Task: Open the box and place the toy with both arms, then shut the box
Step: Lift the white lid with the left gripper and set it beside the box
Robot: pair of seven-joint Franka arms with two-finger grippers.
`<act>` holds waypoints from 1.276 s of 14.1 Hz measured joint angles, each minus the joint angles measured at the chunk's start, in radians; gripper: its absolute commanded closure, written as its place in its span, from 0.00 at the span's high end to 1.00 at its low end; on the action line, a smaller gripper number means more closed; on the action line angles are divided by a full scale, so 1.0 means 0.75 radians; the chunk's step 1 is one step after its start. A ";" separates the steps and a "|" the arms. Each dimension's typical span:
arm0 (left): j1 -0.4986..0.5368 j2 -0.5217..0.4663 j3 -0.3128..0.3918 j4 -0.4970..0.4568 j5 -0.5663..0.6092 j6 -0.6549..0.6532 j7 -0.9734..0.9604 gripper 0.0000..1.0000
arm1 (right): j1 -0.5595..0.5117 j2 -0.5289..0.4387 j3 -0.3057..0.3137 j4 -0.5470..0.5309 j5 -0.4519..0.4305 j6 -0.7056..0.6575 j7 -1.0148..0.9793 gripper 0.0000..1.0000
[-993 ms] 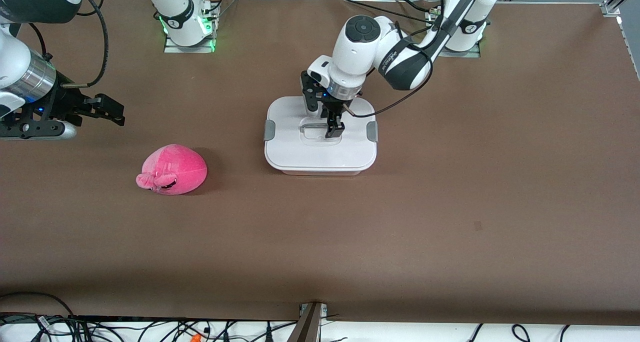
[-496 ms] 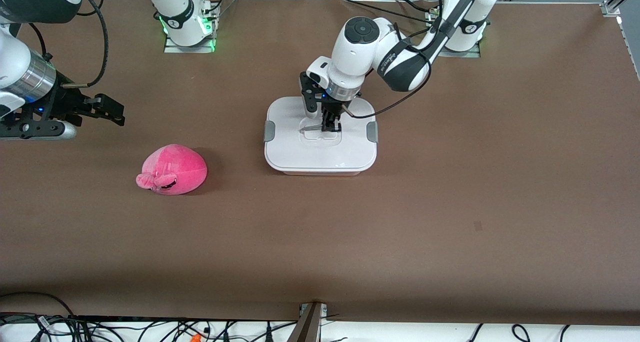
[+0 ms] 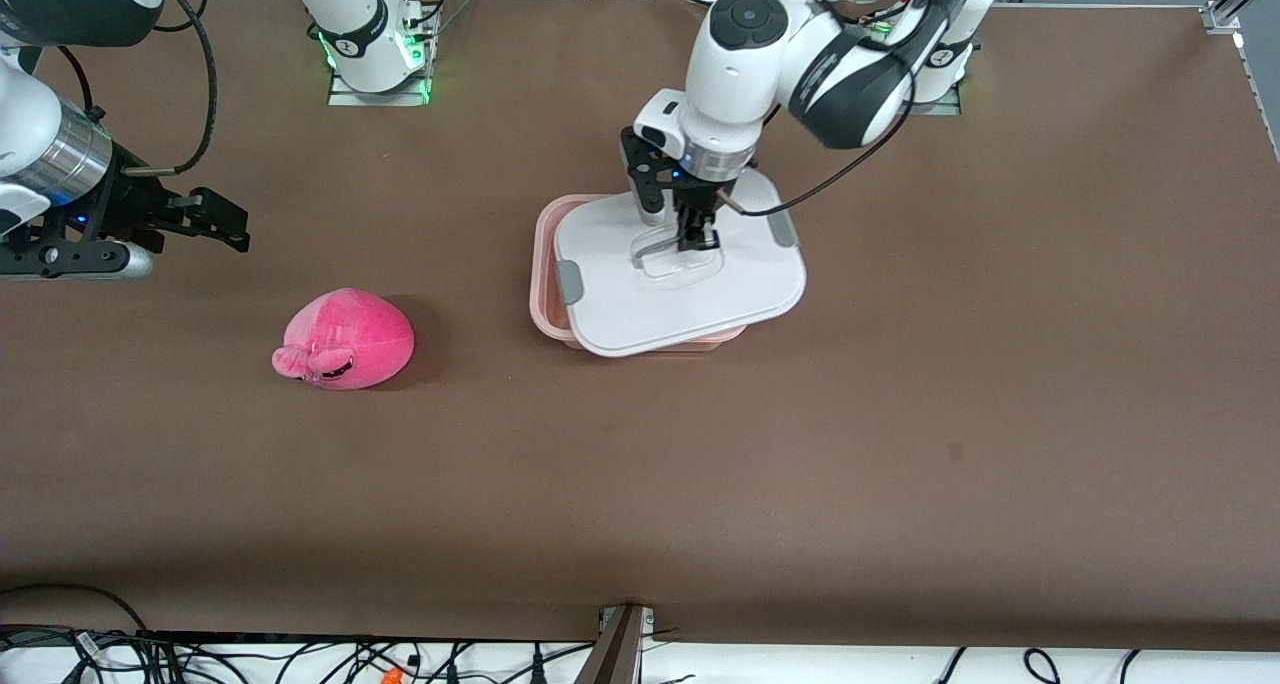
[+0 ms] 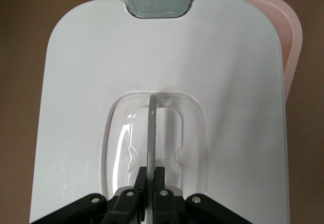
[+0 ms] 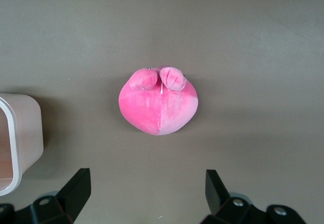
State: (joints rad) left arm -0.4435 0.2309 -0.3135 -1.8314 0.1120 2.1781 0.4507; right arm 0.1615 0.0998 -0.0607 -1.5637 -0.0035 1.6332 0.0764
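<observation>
The pink tub of the box (image 3: 541, 264) stands mid-table. Its white lid (image 3: 680, 284) is lifted off it, tilted and shifted toward the left arm's end, so the tub's rim shows at the right arm's end. My left gripper (image 3: 694, 240) is shut on the lid's raised grey handle (image 4: 151, 133) and holds the lid (image 4: 91, 82) over the tub (image 4: 292, 36). The pink plush toy (image 3: 345, 339) lies on the table toward the right arm's end. My right gripper (image 3: 215, 222) is open and empty, up in the air over the table near the toy (image 5: 158, 102).
The brown table (image 3: 900, 414) stretches wide around the box and toy. The arm bases stand along the table's edge farthest from the front camera. A corner of the tub (image 5: 20, 133) shows in the right wrist view.
My left gripper has closed on the handle, lifted the lid off the tub and carried it toward the left arm's end. The right arm has not moved.
</observation>
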 measured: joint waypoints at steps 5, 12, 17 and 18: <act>0.178 -0.085 0.012 0.256 -0.068 -0.660 -0.009 0.00 | 0.000 0.000 0.000 0.000 0.000 0.000 0.000 1.00; 0.654 -0.089 0.042 0.451 -0.055 -1.051 0.368 0.00 | 0.001 0.000 0.002 0.000 0.000 0.003 0.000 1.00; 0.817 -0.046 0.045 0.461 0.050 -1.051 0.794 0.00 | 0.001 0.000 0.003 0.000 0.000 0.005 0.000 1.00; 0.819 -0.042 0.045 0.472 0.058 -1.051 0.836 0.00 | 0.001 0.000 0.003 0.000 0.000 0.006 0.000 1.00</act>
State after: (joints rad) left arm 0.1710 0.1996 -0.2797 -1.4774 0.1556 1.3897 1.0775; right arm 0.1620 0.0998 -0.0583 -1.5637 -0.0033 1.6374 0.0764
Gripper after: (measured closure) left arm 0.930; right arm 0.000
